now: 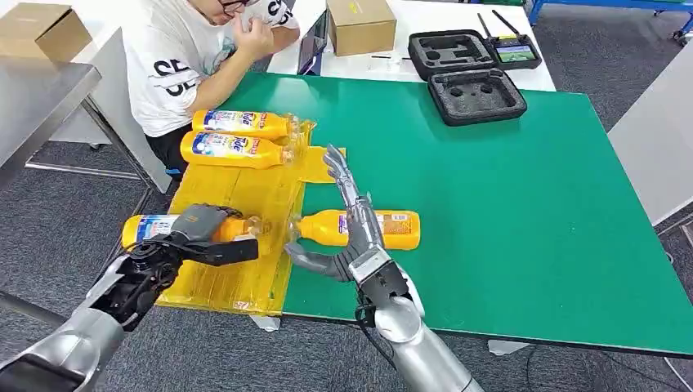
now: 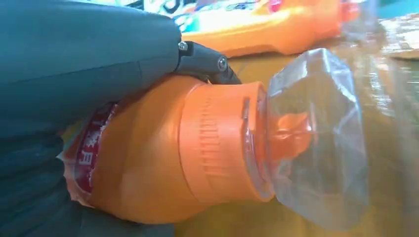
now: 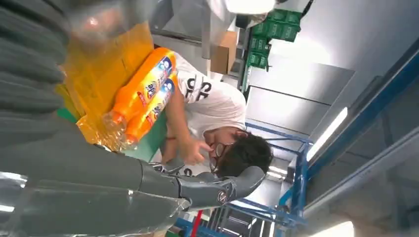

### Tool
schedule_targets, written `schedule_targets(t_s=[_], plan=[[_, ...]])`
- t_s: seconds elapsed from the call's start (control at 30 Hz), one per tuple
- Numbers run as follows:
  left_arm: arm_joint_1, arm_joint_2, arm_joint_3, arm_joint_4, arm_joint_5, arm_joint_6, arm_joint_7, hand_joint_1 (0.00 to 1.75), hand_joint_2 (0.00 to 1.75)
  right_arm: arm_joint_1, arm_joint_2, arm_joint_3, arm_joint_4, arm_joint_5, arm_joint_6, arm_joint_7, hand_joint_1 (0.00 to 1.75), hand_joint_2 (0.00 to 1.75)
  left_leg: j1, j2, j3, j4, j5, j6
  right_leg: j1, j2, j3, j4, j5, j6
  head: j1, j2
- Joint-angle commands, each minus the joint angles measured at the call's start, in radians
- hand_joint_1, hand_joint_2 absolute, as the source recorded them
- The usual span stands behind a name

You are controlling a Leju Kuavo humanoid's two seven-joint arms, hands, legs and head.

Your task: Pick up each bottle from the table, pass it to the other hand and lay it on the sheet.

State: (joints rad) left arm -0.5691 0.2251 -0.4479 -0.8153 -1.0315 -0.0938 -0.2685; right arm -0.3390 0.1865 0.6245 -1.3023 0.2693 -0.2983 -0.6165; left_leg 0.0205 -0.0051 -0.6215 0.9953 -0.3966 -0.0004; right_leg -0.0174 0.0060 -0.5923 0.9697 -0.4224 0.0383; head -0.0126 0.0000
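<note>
Left hand (image 1: 200, 233) grasps bottle (image 1: 155, 227), lower left; right hand (image 1: 347, 220) released. Lower flat onto sheet (image 1: 245, 192), parallel to others.

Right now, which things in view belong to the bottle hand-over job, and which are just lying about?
Job:
- orange bottle in the left hand
- orange bottle on the green mat beside the right hand
- two orange bottles laid on the yellow sheet

Lying about:
- black foam case
- cardboard box
- handheld controller
</note>
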Motion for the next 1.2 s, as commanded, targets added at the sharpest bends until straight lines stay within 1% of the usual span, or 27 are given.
schedule_targets(t_s=[0.03,0.1,0.13,0.27,0.3,0.33,0.37,0.4,0.47,0.57,0.6,0.63,0.67,0.7,0.73,0.77,0.8,0.9,0.97,1.0,1.07,1.1,1.2], plan=[[-0.068,-0.049,-0.142,-0.014,-0.043,-0.014,0.019,1.75,1.75,-0.062,0.000,0.009,0.123,-0.006,0.019,0.008,0.00,1.75,0.001,-0.003,0.003,0.001,-0.002,0.001,0.001,-0.004,0.005,0.000,-0.003,-0.002,0.000,0.000],[-0.079,-0.052,-0.143,-0.013,-0.044,-0.019,0.022,1.75,1.75,-0.062,0.001,0.010,0.124,-0.006,0.019,0.008,0.00,1.75,0.001,-0.002,0.001,0.001,-0.001,0.001,0.001,-0.003,0.002,0.000,-0.001,-0.001,0.000,0.000],[-0.088,-0.054,-0.152,0.001,-0.047,-0.020,0.022,1.75,1.75,-0.066,0.003,0.010,0.130,-0.006,0.022,0.009,0.00,1.75,0.001,-0.003,0.003,0.001,-0.002,0.001,0.001,-0.004,0.004,0.000,-0.002,-0.002,-0.001,0.000],[-0.145,-0.070,-0.207,0.061,-0.059,-0.018,0.022,1.75,1.75,-0.082,0.011,0.011,0.165,-0.027,0.051,0.014,0.00,1.75,0.001,-0.002,0.002,0.001,-0.001,0.001,0.002,-0.002,0.002,0.000,-0.001,-0.001,0.000,0.000],[-0.146,-0.072,-0.209,0.064,-0.060,-0.020,0.022,1.75,1.75,-0.083,0.012,0.011,0.166,-0.028,0.052,0.013,0.00,1.75,0.000,-0.001,0.001,0.001,0.000,0.001,0.001,-0.002,0.001,0.000,-0.001,-0.001,0.000,0.000],[-0.154,-0.076,-0.223,0.089,-0.060,-0.030,0.025,1.75,1.75,-0.087,0.013,0.017,0.173,-0.036,0.055,0.005,0.00,1.75,0.001,-0.003,0.003,0.001,-0.002,0.001,0.001,-0.004,0.003,0.001,-0.002,-0.002,0.000,0.000],[-0.156,-0.075,-0.228,0.104,-0.055,-0.037,0.029,1.75,1.75,-0.089,0.013,0.021,0.175,-0.040,0.059,0.003,0.00,1.75,0.001,-0.002,0.002,0.001,-0.001,0.001,0.001,-0.002,0.002,0.000,-0.001,-0.001,0.000,0.000],[-0.156,-0.071,-0.230,0.114,-0.054,-0.043,0.033,1.75,1.75,-0.090,0.015,0.024,0.176,-0.041,0.060,0.003,0.00,1.75,0.001,-0.001,0.004,0.001,-0.002,0.001,0.001,-0.002,0.004,0.000,-0.002,-0.002,0.000,0.000],[-0.155,-0.068,-0.229,0.115,-0.054,-0.040,0.032,1.75,1.75,-0.090,0.015,0.024,0.176,-0.042,0.060,0.003,0.00,1.75,0.000,0.000,0.002,0.000,-0.001,0.001,0.001,0.000,0.002,0.000,-0.001,-0.001,0.000,0.000],[-0.154,-0.070,-0.223,0.131,-0.042,-0.056,0.036,1.75,1.75,-0.091,0.014,0.027,0.178,-0.043,0.061,0.002,0.00,1.75,0.001,0.001,0.007,0.001,-0.004,0.002,0.002,0.000,0.006,0.000,-0.003,-0.002,0.000,0.000],[-0.150,-0.064,-0.224,0.141,-0.037,-0.073,0.047,1.64,1.75,-0.092,0.015,0.030,0.182,-0.047,0.062,0.001,0.00,1.75,0.001,0.001,0.005,0.001,-0.003,0.001,0.002,-0.001,0.005,0.000,-0.002,-0.002,0.000,0.000],[-0.142,-0.059,-0.221,0.153,-0.033,-0.085,0.051,1.05,1.75,-0.093,0.017,0.033,0.186,-0.049,0.063,0.001,0.00,1.75,0.000,0.000,0.002,0.000,-0.001,0.001,0.001,-0.001,0.001,0.000,-0.001,-0.001,0.000,0.000],[-0.134,-0.051,-0.219,0.160,-0.031,-0.090,0.053,0.40,1.75,-0.093,0.018,0.035,0.190,-0.050,0.065,0.000,0.00,1.75,0.000,0.001,0.003,0.000,-0.001,0.001,0.001,0.000,0.002,-0.001,-0.001,-0.001,0.000,0.000],[-0.126,-0.045,-0.220,0.166,-0.033,-0.092,0.057,0.05,1.75,-0.093,0.019,0.037,0.192,-0.051,0.065,-0.001,0.00,1.75,0.000,0.001,0.004,0.000,-0.002,0.001,0.001,0.000,0.003,-0.001,-0.001,-0.002,0.000,0.000],[-0.118,-0.039,-0.219,0.181,-0.031,-0.112,0.062,0.00,1.75,-0.094,0.019,0.041,0.197,-0.054,0.069,-0.003,0.00,1.75,0.000,0.002,0.003,0.000,-0.001,0.001,0.001,0.002,0.002,-0.001,-0.001,-0.001,0.000,0.000],[-0.112,-0.034,-0.221,0.186,-0.035,-0.113,0.069,0.00,1.75,-0.094,0.020,0.042,0.197,-0.054,0.069,-0.003,0.00,1.75,0.000,0.004,0.006,-0.001,-0.003,0.001,0.001,0.003,0.005,-0.001,-0.001,-0.002,-0.001,0.000],[-0.108,-0.031,-0.221,0.188,-0.034,-0.113,0.067,0.00,1.75,-0.094,0.021,0.042,0.197,-0.054,0.069,-0.004,0.00,1.75,0.000,0.003,0.004,0.000,-0.002,0.001,0.001,0.002,0.003,-0.001,-0.001,-0.001,0.000,0.000],[-0.102,-0.029,-0.217,0.211,-0.043,-0.121,0.093,0.00,1.75,-0.097,0.021,0.044,0.202,-0.060,0.070,-0.005,0.00,1.75,0.000,0.004,0.007,-0.001,-0.003,0.001,0.001,0.003,0.006,-0.001,-0.001,-0.002,0.000,0.000],[-0.089,-0.032,-0.203,0.225,-0.048,-0.105,0.107,0.00,1.75,-0.095,0.021,0.043,0.201,-0.058,0.056,-0.009,0.00,1.75,0.000,0.004,0.005,-0.001,-0.002,0.001,0.000,0.003,0.004,-0.001,-0.001,-0.002,0.000,0.000],[-0.088,-0.032,-0.204,0.226,-0.048,-0.105,0.107,0.00,1.75,-0.095,0.021,0.043,0.201,-0.058,0.056,-0.009,0.00,1.75,0.000,0.004,0.006,-0.002,-0.001,0.001,0.000,0.003,0.004,-0.001,0.000,-0.001,0.000,0.000],[-0.088,-0.032,-0.204,0.226,-0.048,-0.105,0.107,0.00,1.75,-0.095,0.021,0.043,0.201,-0.058,0.056,-0.009,0.00,1.75,0.001,0.006,0.011,-0.001,-0.004,0.002,0.002,0.004,0.010,-0.002,-0.002,-0.004,0.000,0.000],[-0.088,-0.032,-0.204,0.226,-0.048,-0.105,0.107,0.00,1.75,-0.095,0.021,0.043,0.201,-0.058,0.056,-0.009,0.00,1.75,0.000,0.003,0.007,-0.002,-0.001,0.001,0.000,0.003,0.006,-0.001,0.000,-0.001,0.000,0.000],[-0.090,-0.039,-0.184,0.227,-0.020,-0.124,0.086,0.00,1.75,-0.094,0.018,0.048,0.199,-0.057,0.054,-0.008,0.00,1.75,0.000,0.003,0.009,-0.002,-0.001,0.000,0.000,0.003,0.008,-0.001,0.000,-0.001,0.000,0.000]])
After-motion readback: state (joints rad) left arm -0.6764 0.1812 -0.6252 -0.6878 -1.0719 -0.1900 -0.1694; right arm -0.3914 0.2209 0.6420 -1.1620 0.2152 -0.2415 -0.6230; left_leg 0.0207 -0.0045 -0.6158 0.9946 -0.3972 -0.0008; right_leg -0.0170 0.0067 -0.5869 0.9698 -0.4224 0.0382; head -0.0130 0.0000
